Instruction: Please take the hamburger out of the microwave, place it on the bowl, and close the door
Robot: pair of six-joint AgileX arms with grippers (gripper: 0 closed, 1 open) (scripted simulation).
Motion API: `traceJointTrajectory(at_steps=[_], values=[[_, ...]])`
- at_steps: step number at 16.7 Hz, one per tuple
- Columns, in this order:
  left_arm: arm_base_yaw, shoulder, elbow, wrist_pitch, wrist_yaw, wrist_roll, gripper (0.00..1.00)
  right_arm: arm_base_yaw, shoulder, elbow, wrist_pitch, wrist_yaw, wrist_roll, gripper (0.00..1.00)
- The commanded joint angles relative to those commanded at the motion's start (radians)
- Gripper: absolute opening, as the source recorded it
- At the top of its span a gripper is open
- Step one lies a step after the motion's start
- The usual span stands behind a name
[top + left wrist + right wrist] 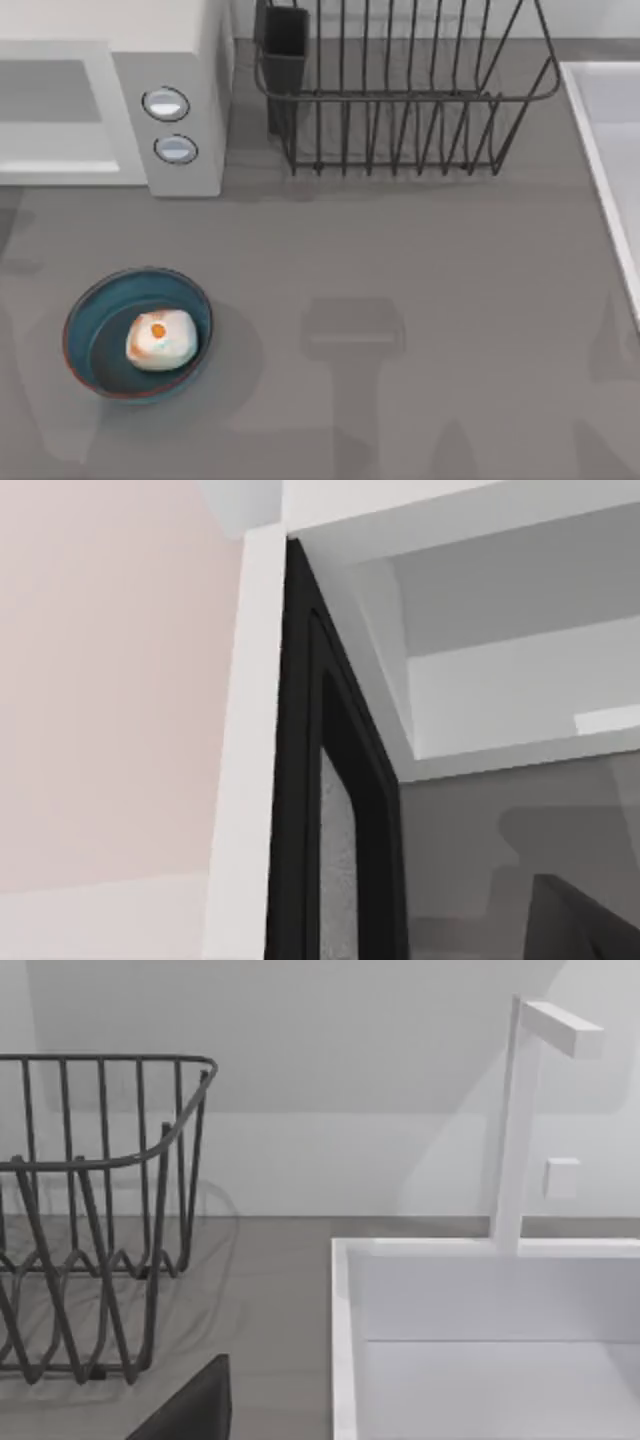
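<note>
Hamburger (159,339) lies inside the bowl (85,310), a little toward the bowl's right side, orange-brown spot facing up. Bowl stands on the grey desk (400,240) at its front left. Microwave (190,60) sits at the back left of the desk, its two round silvery buttons (166,103) stacked on the light grey front panel. Black wire rack (400,100) stands just right of the microwave at the back, with a dark cup-like holder (285,45) at its left end. White sink (610,130) runs along the desk's right edge. Left wrist view looks close along the door (245,760), a white edge with a black inner frame (300,780) beside it, and the pale microwave cavity (500,680) past that. Right wrist view takes in the rack's end, the sink basin and a white tap (520,1120) rising behind it. Only a dark fingertip of each pincer shows at the bottom of its wrist view, so whether each is wide or narrow cannot be told, nor how the hamburger lies relative to either one.
</note>
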Motion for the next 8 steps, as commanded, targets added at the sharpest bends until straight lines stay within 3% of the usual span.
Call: traceJointTrajectory(at_steps=[8], values=[[0.463, 0.646, 0.469, -0.253, 0.314, 0.331, 0.00, 0.000, 0.000, 0.000, 0.000, 0.000, 0.000, 1.00]])
